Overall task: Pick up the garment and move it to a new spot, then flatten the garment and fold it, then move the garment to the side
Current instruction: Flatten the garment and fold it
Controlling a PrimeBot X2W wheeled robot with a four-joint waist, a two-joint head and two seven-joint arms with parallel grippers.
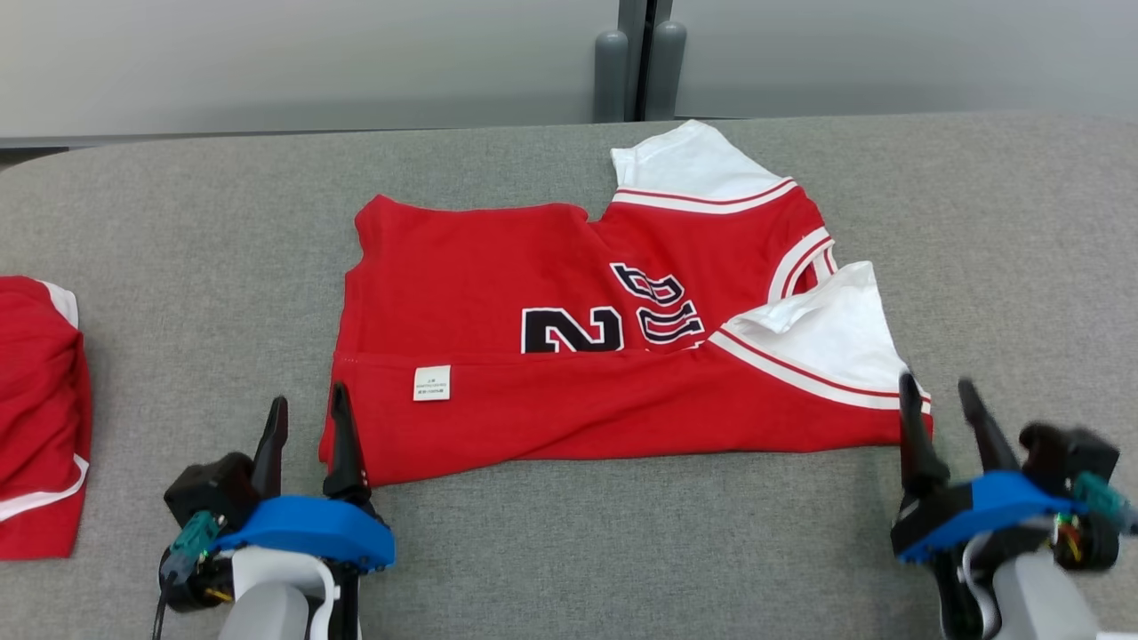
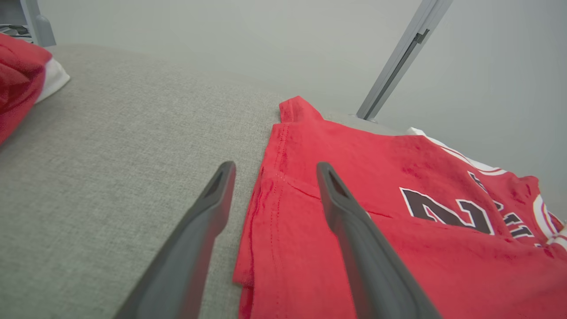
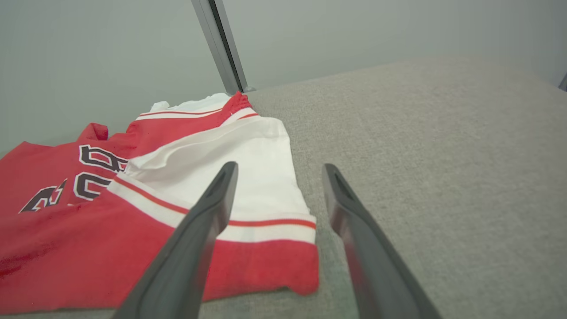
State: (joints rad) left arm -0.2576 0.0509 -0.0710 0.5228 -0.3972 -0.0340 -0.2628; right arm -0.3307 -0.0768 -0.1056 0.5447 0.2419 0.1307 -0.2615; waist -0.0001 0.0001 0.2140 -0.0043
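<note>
The red jersey (image 1: 569, 356) lies flat in the middle of the grey fabric surface (image 1: 622, 551), with its printed number facing up. A near band of cloth is folded over the body and carries a small white label (image 1: 431, 383). One white sleeve (image 1: 827, 329) lies at the jersey's right end, folded in over the red.

The left gripper (image 1: 309, 398) stands at the jersey's near left corner, its fingers wide apart and holding nothing. In the left wrist view the left edge of the jersey runs between the two fingers: one is over the red cloth, the other over bare grey surface. The right gripper (image 1: 935, 384) is at the near right corner, also spread wide and empty, with the sleeve's outer edge between its fingers.

A strip of free surface runs along the near edge of the jersey, and a wide free area lies to the right. To the left, a second red garment (image 1: 36, 418) lies at the picture's edge, well apart from the jersey. Behind the surface stands a grey post (image 1: 636, 62).
</note>
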